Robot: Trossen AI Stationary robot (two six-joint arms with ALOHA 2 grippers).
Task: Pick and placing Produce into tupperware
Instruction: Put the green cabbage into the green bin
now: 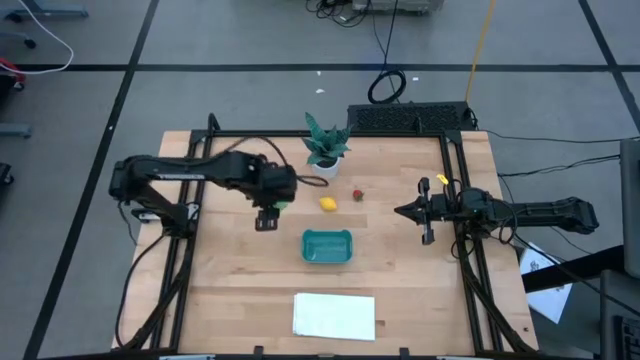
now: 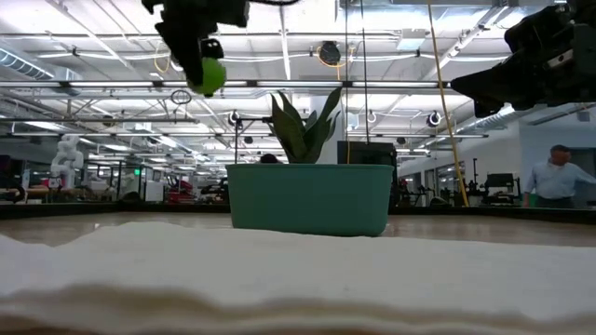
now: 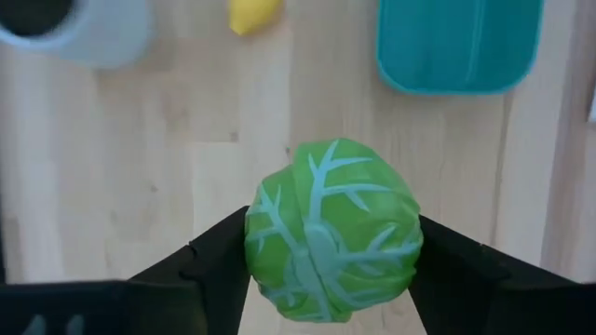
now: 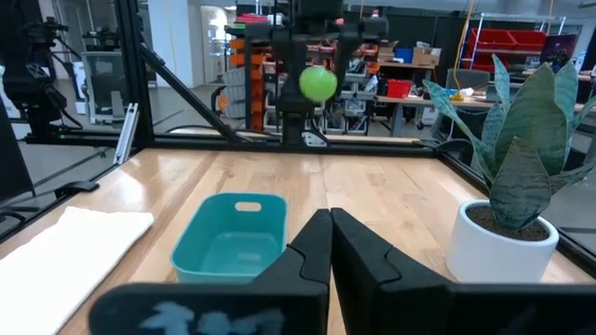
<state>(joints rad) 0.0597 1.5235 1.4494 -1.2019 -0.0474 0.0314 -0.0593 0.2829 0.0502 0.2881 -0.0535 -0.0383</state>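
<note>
The left tool (image 1: 267, 214) hangs above the wooden surface (image 1: 230, 290), clamped on the light-green ball (image 3: 331, 231), a little toy cabbage with pale leaf veins moulded over it. One finger (image 3: 200, 265) presses each flank, so the hold runs straight across the ball's middle, which looks to me like the sensible place to take it. It seems light and fairly firm, with a smooth, rounded skin that could slip or roll if the squeeze eased; I see no denting where the fingers meet it.

The teal container (image 1: 327, 246) sits on the surface near the middle, off to the side of the lifted ball and apparently empty. It looks like thin, stiff plastic with low walls, likely to slide if nudged. The yellow lemon piece (image 1: 328, 204) lies between the container and the potted plant (image 1: 326, 146), and the small dark red piece (image 1: 357, 194) is just beside the lemon. Both are tiny and rounded, so they will probably want a careful pinch across the widest part.

The right tool (image 1: 405, 212) waits at the far side of the surface, fingers pressed together on nothing. A white sheet (image 1: 334, 315) lies at the near edge.

I can read no brand, label or writing on any of these things.
</note>
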